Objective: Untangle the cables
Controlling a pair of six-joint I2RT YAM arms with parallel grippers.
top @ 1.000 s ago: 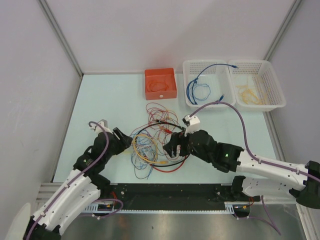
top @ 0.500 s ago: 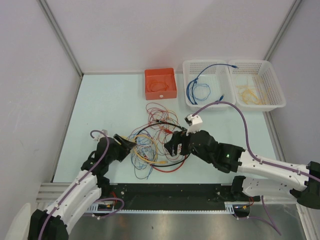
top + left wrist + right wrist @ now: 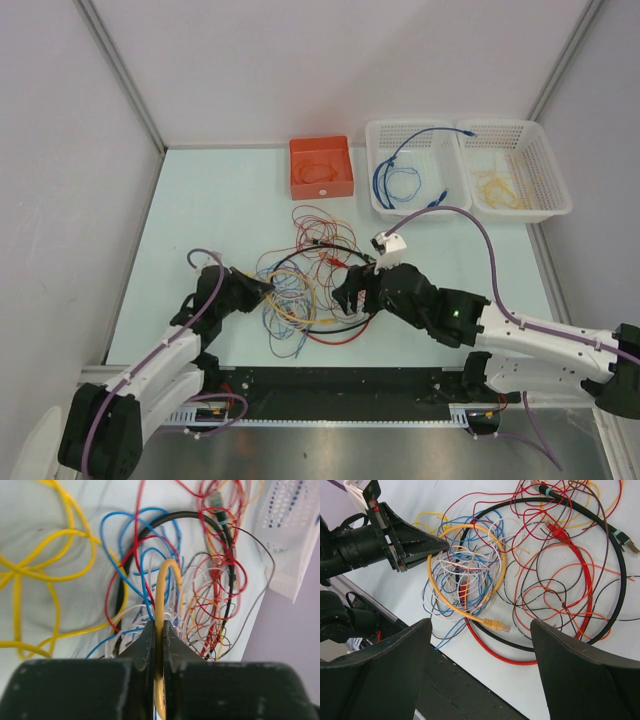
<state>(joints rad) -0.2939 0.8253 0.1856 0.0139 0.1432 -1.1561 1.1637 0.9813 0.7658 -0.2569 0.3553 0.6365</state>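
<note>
Tightly, left claw [image 3: 159, 626] on yellow cable [image 3: 168, 566].

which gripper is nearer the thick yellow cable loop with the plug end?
Left. The left gripper is shut on the thick yellow cable loop, pinching it between its fingertips. The right gripper hangs open over the cable tangle, apart from that loop.

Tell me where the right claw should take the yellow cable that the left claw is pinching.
Grip just behind its plug, from above on the near side. That end lies flat, clear of the blue and white tangle, while the rest of the yellow cable loops through it to the shut left claw.
</note>
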